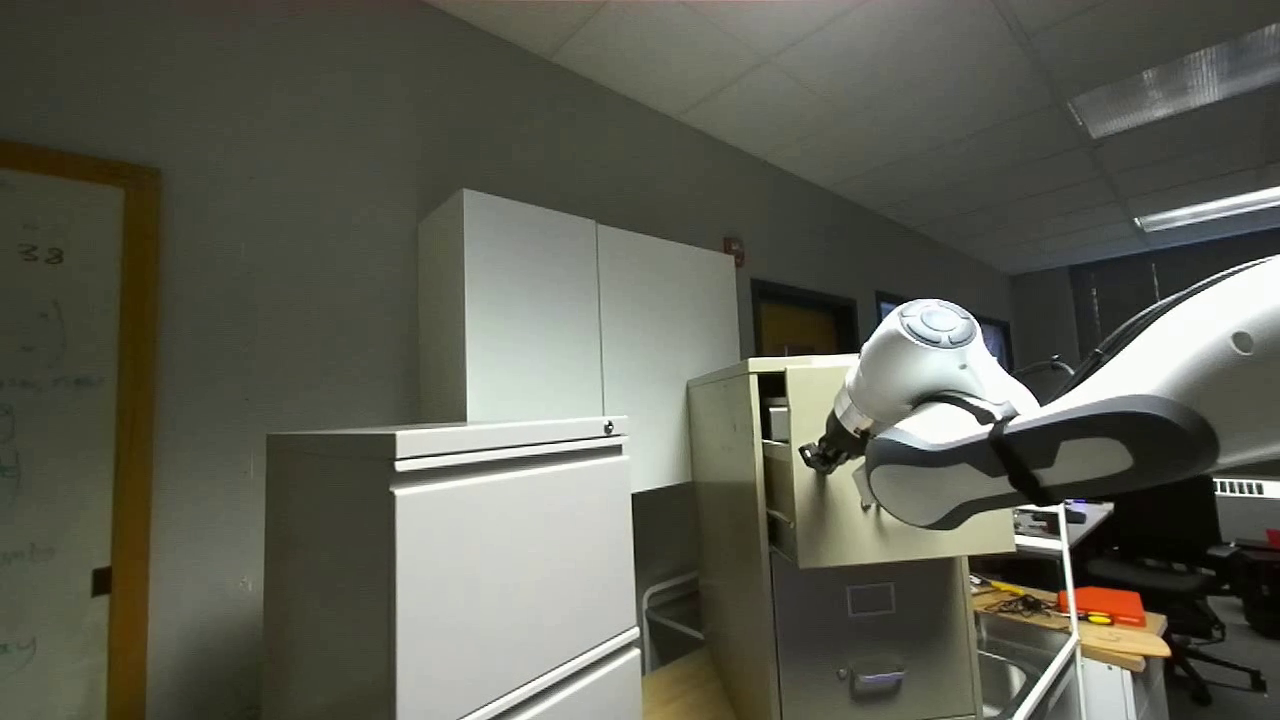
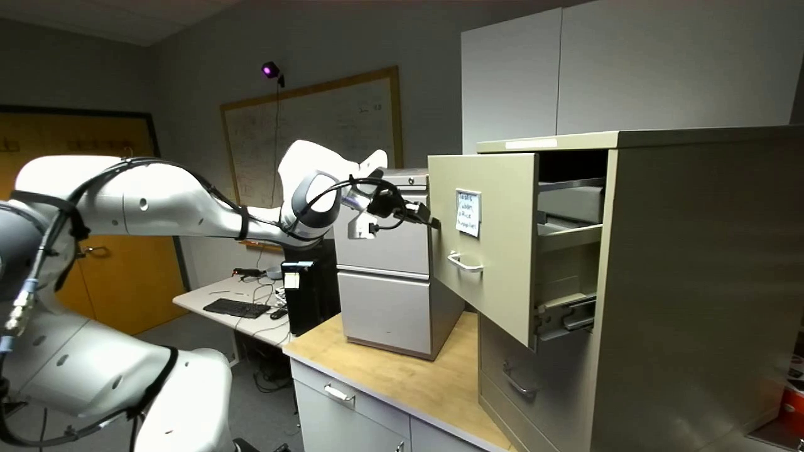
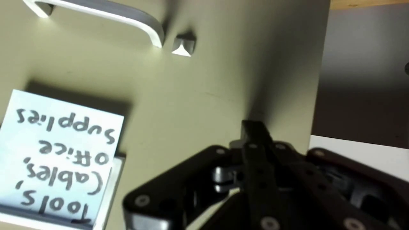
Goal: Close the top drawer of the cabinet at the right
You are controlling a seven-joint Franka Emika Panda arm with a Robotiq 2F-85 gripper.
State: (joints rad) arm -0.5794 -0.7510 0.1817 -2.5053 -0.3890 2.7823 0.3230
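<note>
The white arm (image 2: 163, 201) extends toward the front of the cabinet (image 2: 697, 282). Its end effector (image 3: 252, 125) is clenched, fingers (image 3: 257, 134) pressed together, and the tips sit at the face of the cabinet's top drawer (image 2: 499, 257), near a side edge; whether they touch the metal I cannot tell. The top drawer is partly pulled out from the cabinet's front, a metal slide (image 2: 575, 317) exposed at its side. On that front a handwritten label (image 3: 60, 153) reads "Tools, Cables, office supplies", with a metal handle (image 3: 108, 13) and a small knob (image 3: 183, 45) lower down. Beneath, flush with the cabinet's body, is a lower drawer (image 1: 872, 640). Beside the cabinet, a gap between them, a grey lateral cabinet (image 2: 384, 314) stands on the wooden counter (image 2: 402, 380). A white cupboard (image 1: 620, 340) with two closed doors is on the wall behind the cabinet, reaching higher than it. Well apart from the cabinet are a desk (image 2: 195, 298) bearing a keyboard (image 2: 237, 307), a whiteboard (image 2: 320, 119) in a wooden frame, and a brown door (image 2: 138, 282).
</note>
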